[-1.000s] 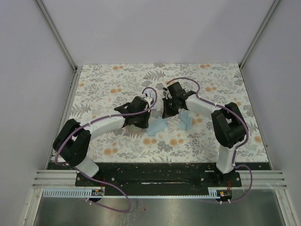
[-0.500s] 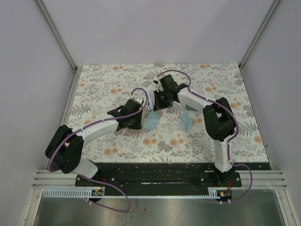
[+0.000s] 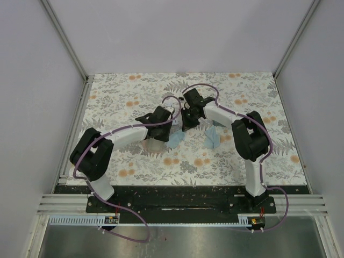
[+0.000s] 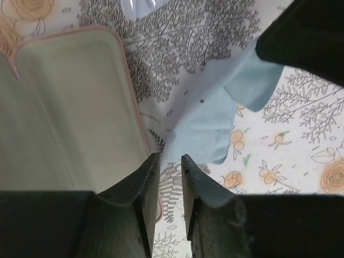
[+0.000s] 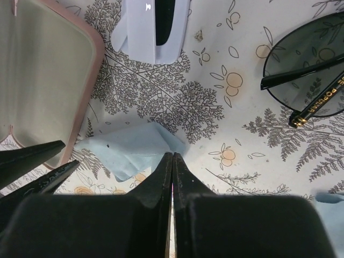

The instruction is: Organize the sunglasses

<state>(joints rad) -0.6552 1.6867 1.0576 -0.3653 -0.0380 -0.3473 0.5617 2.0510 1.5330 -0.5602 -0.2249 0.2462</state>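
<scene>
Right wrist view, read left to right; clock positions taken about the view's centre. Pink case [image 5: 37, 80] lay open at 10 o'clock, pale lining up, with no glasses in the part shown. Left tool [image 4: 167, 161] was narrow, its fingers straddling the case's near rim; I could not tell whether it pinched the rim or only stood over it. Light blue cloth [image 5: 126, 150] was partly lifted off the worktop [image 3: 118, 97] at 7 o'clock, just beside the case. White-framed sunglasses [image 5: 156, 27] sat at 12 o'clock, near the case corner but apart from it. Right tool [image 5: 172, 158] at 6 o'clock was pressed fully together and held the light blue cloth by its edge. Dark sunglasses [image 5: 309, 70] lay at 2 o'clock, temples folded across the lens, well apart from the case. A second cloth [image 5: 330, 200] showed at 4 o'clock. Both pairs were outside the case, so I judged the task barely begun. Risks noted:
1. The two tools worked close together over the case, so a reach by either could strike the other.
2. The closed right tool, if lowered unopened, would push a pair or drag the cloth instead of grasping.
3. If the left tool's hold on the rim was loose, the case could slide or tip when a pair went in.
4. A pinch on the dark lens, not the frame, could scratch it or let it slip.
</scene>
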